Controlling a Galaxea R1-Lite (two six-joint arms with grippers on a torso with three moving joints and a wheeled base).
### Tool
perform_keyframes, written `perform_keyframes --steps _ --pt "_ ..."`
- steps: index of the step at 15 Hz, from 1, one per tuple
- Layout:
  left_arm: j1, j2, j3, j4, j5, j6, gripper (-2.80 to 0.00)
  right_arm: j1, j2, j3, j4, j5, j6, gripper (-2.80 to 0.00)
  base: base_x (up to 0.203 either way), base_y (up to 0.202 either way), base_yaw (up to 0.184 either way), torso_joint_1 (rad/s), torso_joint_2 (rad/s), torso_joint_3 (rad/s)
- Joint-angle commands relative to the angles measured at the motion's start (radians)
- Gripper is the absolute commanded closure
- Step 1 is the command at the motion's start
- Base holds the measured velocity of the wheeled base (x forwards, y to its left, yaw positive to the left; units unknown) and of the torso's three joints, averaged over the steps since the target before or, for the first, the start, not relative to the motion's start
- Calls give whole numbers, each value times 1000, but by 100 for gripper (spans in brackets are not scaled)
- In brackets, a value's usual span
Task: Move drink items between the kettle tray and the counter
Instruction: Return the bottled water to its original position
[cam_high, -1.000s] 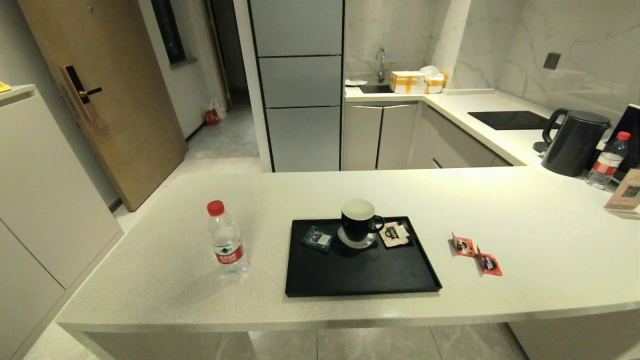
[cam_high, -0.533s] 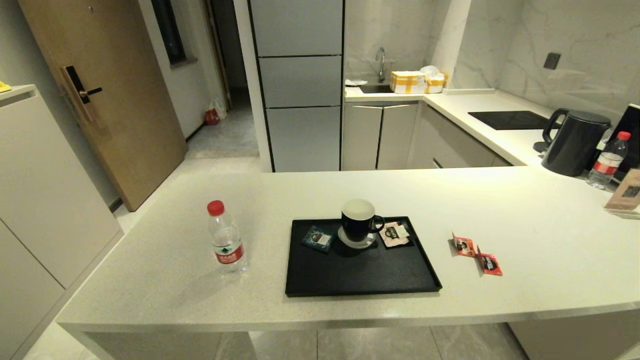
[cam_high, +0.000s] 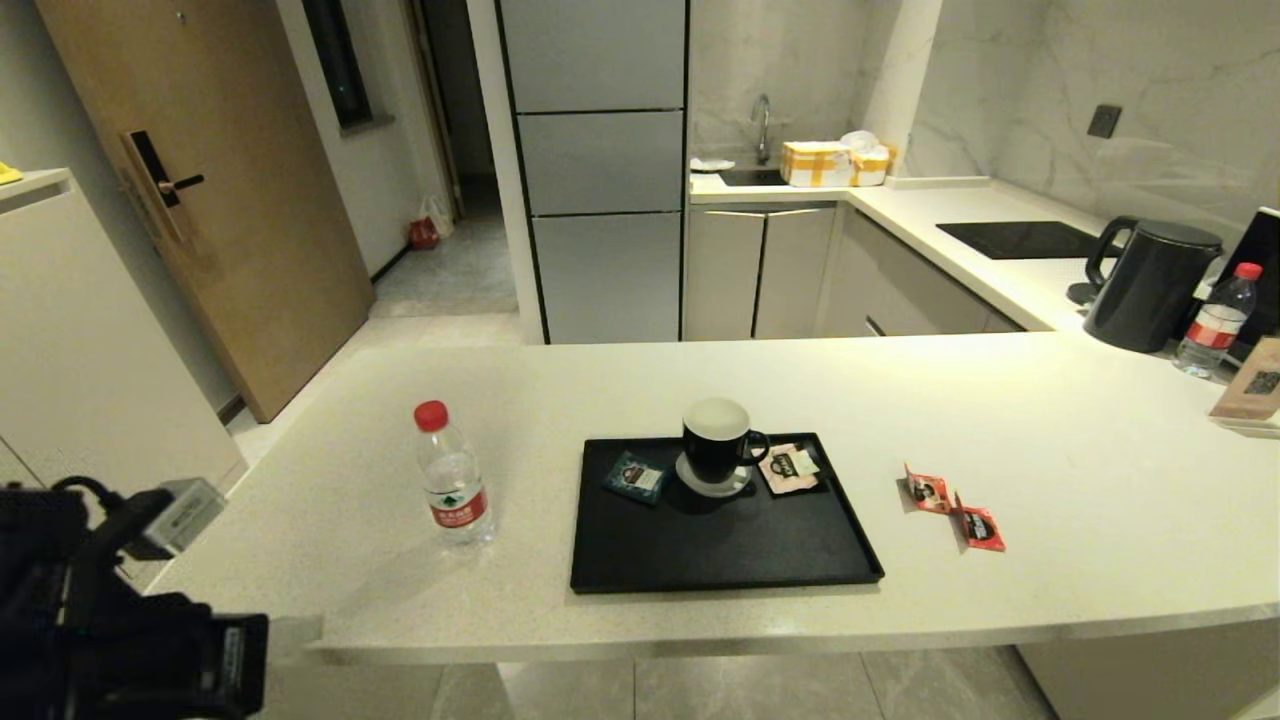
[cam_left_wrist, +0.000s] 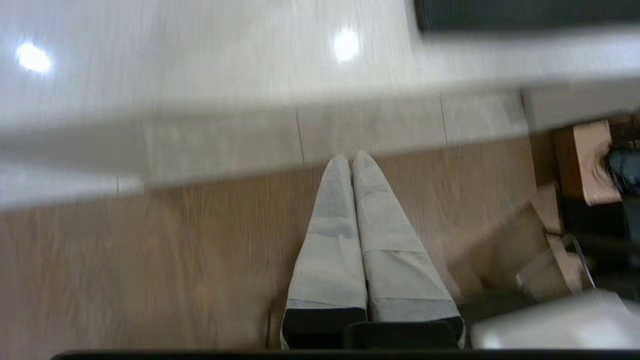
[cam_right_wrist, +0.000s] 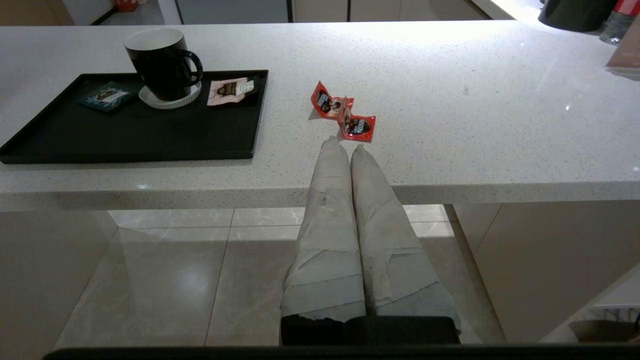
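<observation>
Clear plastic, the bottle (cam_high: 452, 475) stands on the desk (cam_high: 1050, 440) left of the tray (cam_high: 720, 545); two red sachets (cam_right_wrist: 344, 111) lie right. Our left gripper (cam_left_wrist: 350, 161) and right gripper (cam_right_wrist: 345, 146) are both closed, the left moving, the right still. We risk toppling the bottle with a sideways knock.

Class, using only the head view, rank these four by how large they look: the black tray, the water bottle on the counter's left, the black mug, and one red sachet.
1. black tray
2. water bottle
3. black mug, roughly at the bottle's distance, so the ranking holds
4. red sachet, smallest
</observation>
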Motion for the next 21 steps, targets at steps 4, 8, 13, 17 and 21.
perform_keyframes --steps 4,8,13,17,21 --pt "-36 371 191 -815 14 6 0 -1 2 1 0 0 -1 0 0 0 0 0 0 0" --pt "-89 463 255 -988 85 15 -280 -1 2 -1 0 0 -1 0 0 0 0 0 0 0" --pt "-99 613 202 -1032 127 34 -280 0 0 0 0 0 -1 0 0 0 0 0 0 0" --pt "-126 804 152 -1220 239 42 -280 0 0 -1 0 0 -1 0 0 0 0 0 0 0" --pt "-186 962 122 -1444 278 125 -280 0 2 1 0 0 -1 0 0 0 0 0 0 0"
